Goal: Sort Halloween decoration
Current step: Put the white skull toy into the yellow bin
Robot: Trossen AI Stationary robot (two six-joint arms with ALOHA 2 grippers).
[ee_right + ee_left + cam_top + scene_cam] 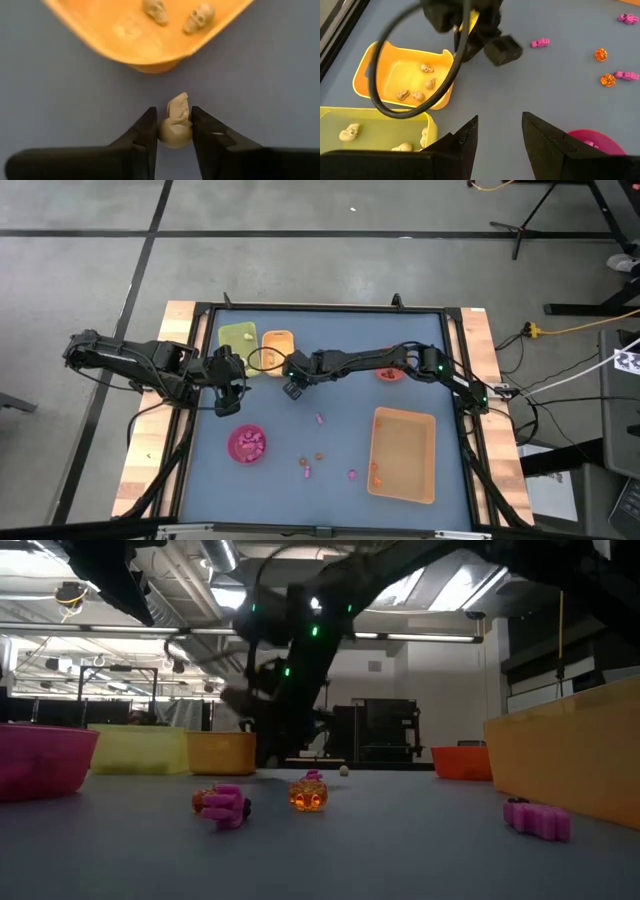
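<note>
My right gripper (175, 131) is shut on a cream-white skull trinket (176, 122), just off the near corner of the small orange tray (278, 345). That tray holds several cream skulls (415, 85). The green tray (238, 340) beside it also holds cream skulls (349, 132). My left gripper (500, 137) is open and holds nothing, hovering left of the right gripper (293, 387). Magenta-pink trinkets (319, 419) (352, 474) and orange-brown ones (308, 794) lie loose on the blue mat. My right gripper pinches the cream skull (175, 134) between its two fingers, one on each side of its rounded end. The narrower end (179, 102) sticks out past the fingertips toward the orange tray. The fingers point down at the mat.
A pink bowl (247, 443) with pink trinkets sits at the near left. A large tan tray (403, 453) stands near right with something orange in its near corner. A red bowl (390, 373) lies partly under the right arm. A black frame (195, 430) borders the mat.
</note>
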